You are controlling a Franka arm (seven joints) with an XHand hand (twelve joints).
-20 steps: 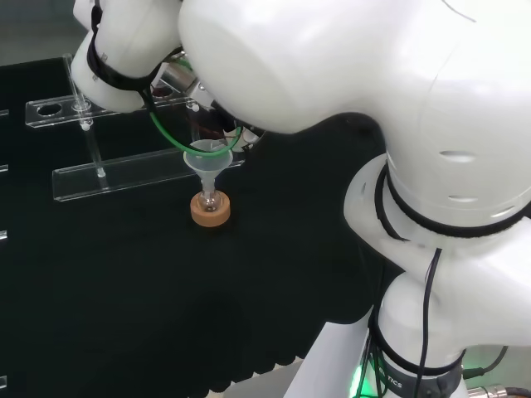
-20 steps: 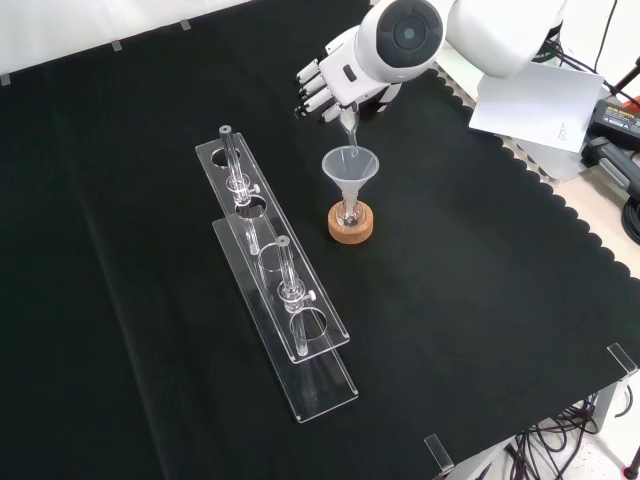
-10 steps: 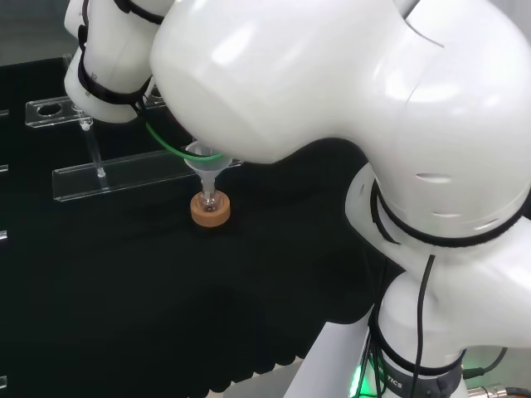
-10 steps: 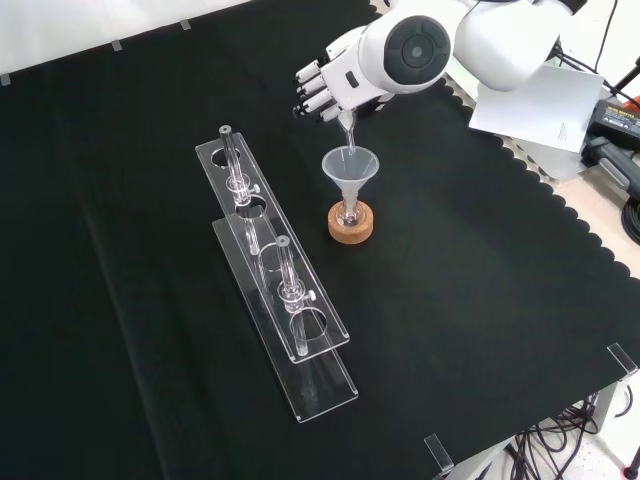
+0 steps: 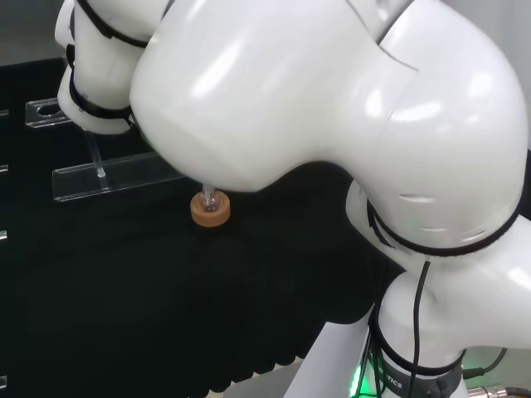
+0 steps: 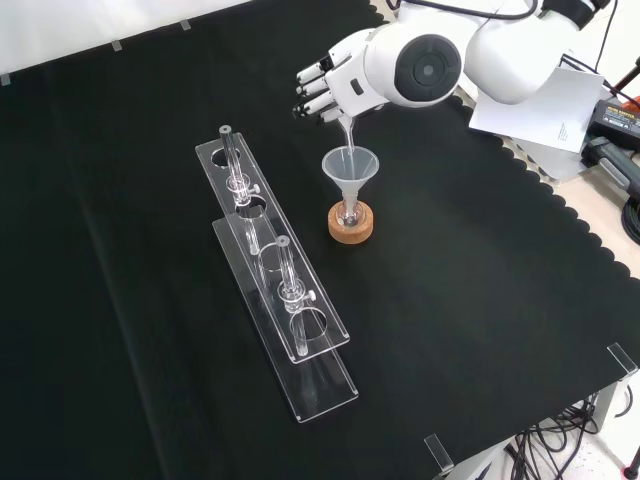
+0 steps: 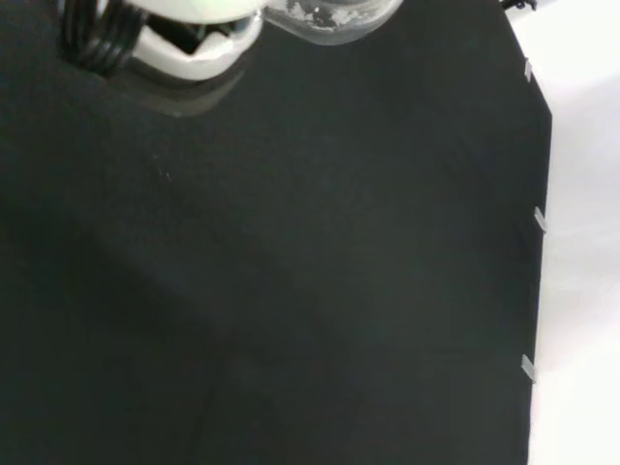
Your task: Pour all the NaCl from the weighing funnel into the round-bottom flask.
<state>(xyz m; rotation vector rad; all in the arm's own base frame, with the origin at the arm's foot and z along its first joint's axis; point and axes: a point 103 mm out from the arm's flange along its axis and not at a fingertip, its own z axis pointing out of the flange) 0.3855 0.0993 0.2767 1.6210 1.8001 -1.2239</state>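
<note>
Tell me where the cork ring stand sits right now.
In the front view the cork ring stand sits near the cloth's middle, just right of the clear rack, under the funnel and below the hand.

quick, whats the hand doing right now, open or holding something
Hand: shut on the weighing funnel, tipped with its spout down over the clear funnel that sits in the round-bottom flask.
</note>
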